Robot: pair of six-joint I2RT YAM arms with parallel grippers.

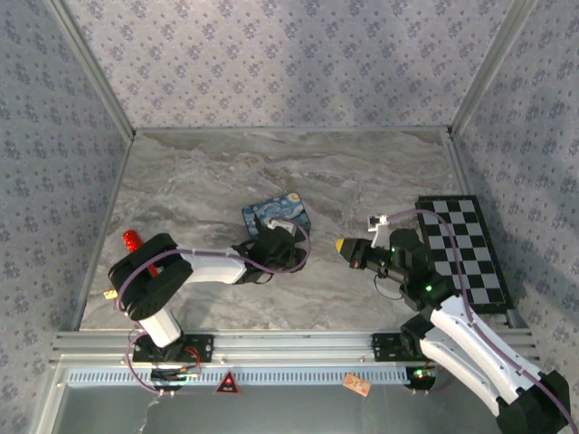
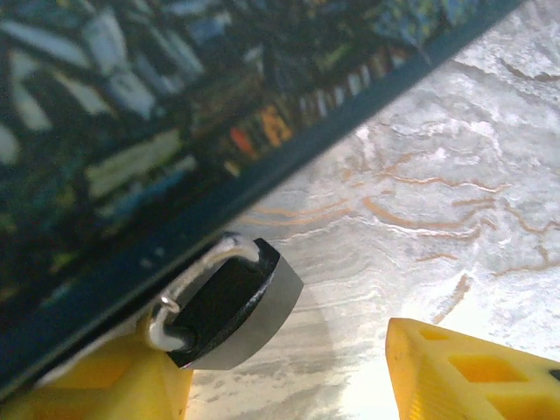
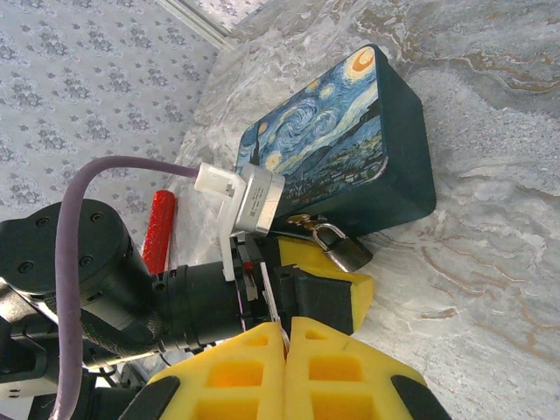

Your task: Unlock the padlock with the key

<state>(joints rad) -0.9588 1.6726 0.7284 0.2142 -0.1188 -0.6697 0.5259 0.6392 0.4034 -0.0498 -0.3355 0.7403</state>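
While the padlock [image 2: 234, 308] is still locked, as far as its seated shackle shows, the task looks to be in its early middle. The lock has yet to be gripped, and fitting and turning the key are left to do.

Reading the top view from nine o'clock across the surface [image 1: 208, 172], a red cylinder [image 1: 133, 240] lies by the left arm, well apart from the work. Next comes the left pincer [image 2: 271, 346], its yellow fingers [image 2: 472, 372] apart and straddling the padlock. One finger lies against the shackle end and the other is clear of the body, so the pincer is released, not clamped.

The padlock hangs by its shackle from the blue tin's clasp, on the tin's six o'clock side, where the left pincer sits in the top view. In the left wrist view its long axis runs from ten o'clock to four o'clock. The shackle points to ten, at the tin's wall, and the base to four, toward open marble. The keyhole cannot be made out.

Further toward three o'clock, the right pincer [image 3: 286, 337] is clenched. A thin pale sliver rising from the seam of its fingers looks to be the key [image 3: 270, 302]. In the right wrist view it stands at about eleven o'clock, with the padlock near it at about two o'clock, not touching. A checkered board [image 1: 461, 249] lies at the three o'clock edge.
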